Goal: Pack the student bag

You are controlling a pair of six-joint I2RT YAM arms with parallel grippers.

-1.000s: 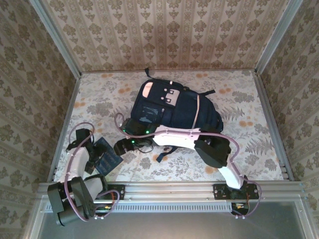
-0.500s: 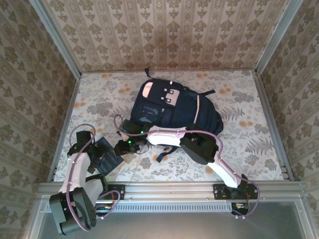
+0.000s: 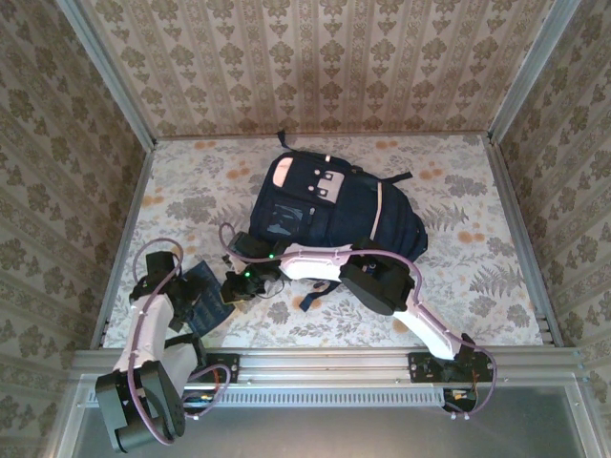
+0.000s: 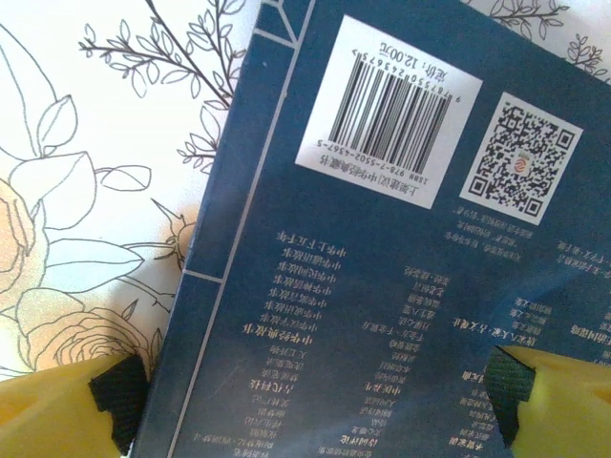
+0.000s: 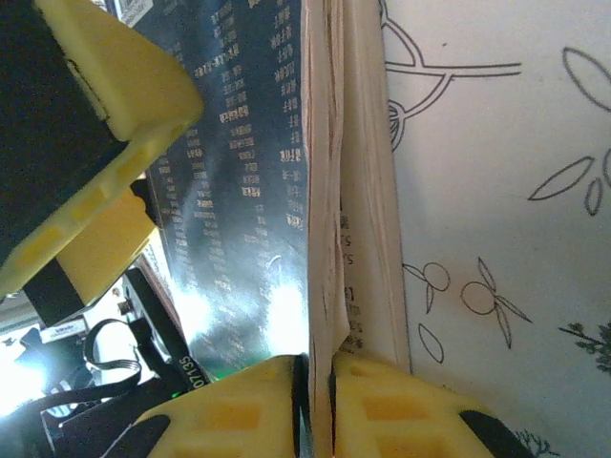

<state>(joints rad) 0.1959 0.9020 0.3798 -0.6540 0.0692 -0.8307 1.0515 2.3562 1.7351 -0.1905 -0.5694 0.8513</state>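
From here I see the student bag (image 3: 348, 205) lying flat in the middle of the table (image 3: 477, 286), toward the far side. Its pink-white front patches point to the far left and its dark straps trail toward the near edge. It is well apart from the left pincer, but the right one is close to its near left corner.

The action is at the near left, where a dark blue book (image 3: 203, 294) lies on the flowered cloth with its back cover up. On my left wrist feed, the barcode (image 4: 380, 119) and the QR code (image 4: 522, 157) read upside down.

The left gripper (image 4: 315, 405) hangs over the book, spread wide. One yellow finger (image 4: 57, 405) sits off the book's left edge over the cloth, and the other sits over the cover on the right. I cannot tell whether either pad touches anything.

The right arm reaches across in front of the bag to the book's right edge. The right gripper (image 5: 318, 410) is pressed almost together, pinching a thin layer at the book's page edge. I cannot tell whether that layer is the cover alone or a few pages with it.
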